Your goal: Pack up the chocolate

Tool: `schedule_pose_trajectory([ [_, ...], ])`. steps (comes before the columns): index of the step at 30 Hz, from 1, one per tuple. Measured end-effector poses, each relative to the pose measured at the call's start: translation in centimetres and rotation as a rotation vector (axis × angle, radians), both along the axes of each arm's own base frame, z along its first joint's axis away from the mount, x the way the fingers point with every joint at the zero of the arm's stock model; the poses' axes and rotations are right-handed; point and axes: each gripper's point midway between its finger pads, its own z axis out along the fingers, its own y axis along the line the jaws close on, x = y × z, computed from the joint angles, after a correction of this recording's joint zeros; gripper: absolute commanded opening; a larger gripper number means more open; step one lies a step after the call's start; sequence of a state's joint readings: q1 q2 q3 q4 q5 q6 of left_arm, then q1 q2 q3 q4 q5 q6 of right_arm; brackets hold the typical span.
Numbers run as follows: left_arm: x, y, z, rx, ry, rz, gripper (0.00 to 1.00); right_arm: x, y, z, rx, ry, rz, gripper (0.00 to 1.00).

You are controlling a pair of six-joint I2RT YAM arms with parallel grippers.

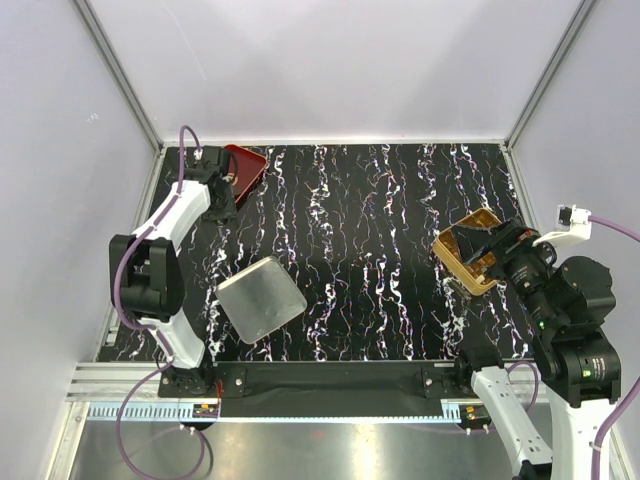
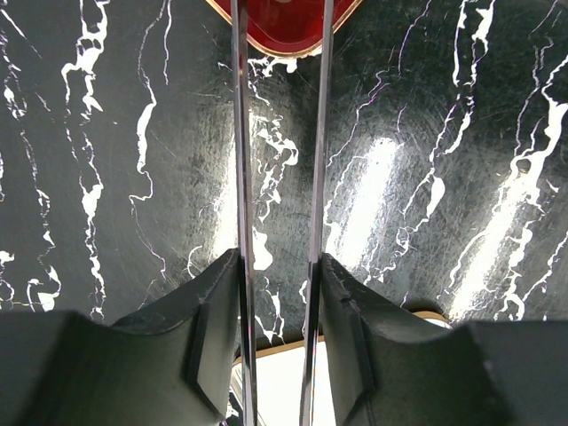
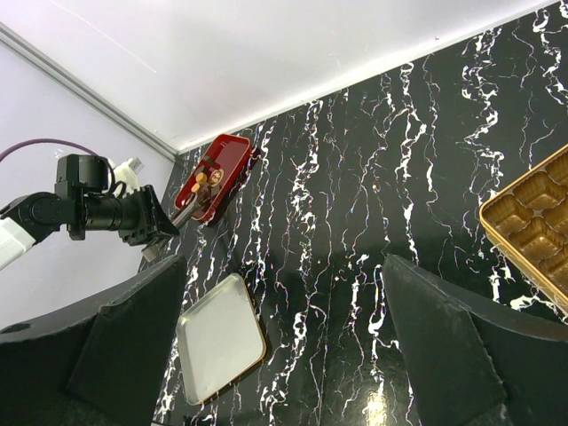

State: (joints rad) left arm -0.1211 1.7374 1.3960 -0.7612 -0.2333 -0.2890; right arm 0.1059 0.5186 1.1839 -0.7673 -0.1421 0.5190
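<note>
Markings on the arms too small to read. Black table (image 1: 380, 250) with white veining. Left arm: elbow folded back at the left edge, forearm reaching to the far left corner, wrist tipped down toward the red tray (image 1: 248, 163). Left gripper (image 2: 280, 266) is clamped on a pair of thin tweezers (image 2: 240, 133). Each finger presses against the outside of one blade, and the blades run parallel with a gap between them, out toward the tray's near rim. The tips leave the wrist view, so contact with anything cannot be told. The chocolate (image 3: 204, 179) lies in the red tray, seen from the right wrist as a few small brown and tan pieces. Right arm: folded at the right edge, wrist raised, right gripper (image 3: 284, 266) above the near-left part of the gold box (image 1: 450, 262). Its jaws are spread wide with nothing between them. The box compartments that show look unfilled. A silver lid (image 1: 260, 298) lies flat near the left arm's base, apart from tray and box.
</note>
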Motion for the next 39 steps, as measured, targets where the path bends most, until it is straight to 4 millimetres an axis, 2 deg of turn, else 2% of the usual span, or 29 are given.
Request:
schedule_pose_trajectory([
  [6,0.1,-0.1,-0.6,-0.002,0.015,-0.001,0.37,-0.1,-0.1,0.1,-0.003,-0.005,-0.001,1.0],
  [11,0.3,-0.1,-0.2,-0.006,0.012,-0.003,0.35,-0.1,-0.1,0.1,-0.007,-0.006,-0.001,1.0],
  [20,1.2,-0.3,2.2,-0.01,-0.02,-0.013,0.34,-0.1,-0.1,0.1,-0.008,-0.007,0.0,1.0],
  [26,1.0,-0.4,3.8,-0.013,-0.033,-0.027,0.32,-0.1,0.0,0.1,-0.007,-0.006,0.0,1.0],
  [30,0.6,-1.5,5.8,-0.052,-0.064,-0.069,0.32,-0.1,0.0,0.1,-0.006,-0.006,0.001,0.99],
  [32,0.4,-3.2,7.5,-0.094,-0.105,-0.115,0.32,-0.1,0.0,0.1,-0.005,-0.005,0.001,1.0],
  [34,0.2,-5.7,9.2,-0.131,-0.149,-0.18,0.31,0.0,0.0,0.1,-0.005,-0.003,0.001,1.0],
  [36,-0.2,-9.1,10.7,-0.167,-0.189,-0.265,0.31,0.1,0.0,0.2,-0.005,-0.003,0.0,1.0],
  [39,-1.4,-16.3,12.4,-0.244,-0.238,-0.434,0.3,0.0,0.0,0.5,-0.004,-0.01,0.0,1.0],
])
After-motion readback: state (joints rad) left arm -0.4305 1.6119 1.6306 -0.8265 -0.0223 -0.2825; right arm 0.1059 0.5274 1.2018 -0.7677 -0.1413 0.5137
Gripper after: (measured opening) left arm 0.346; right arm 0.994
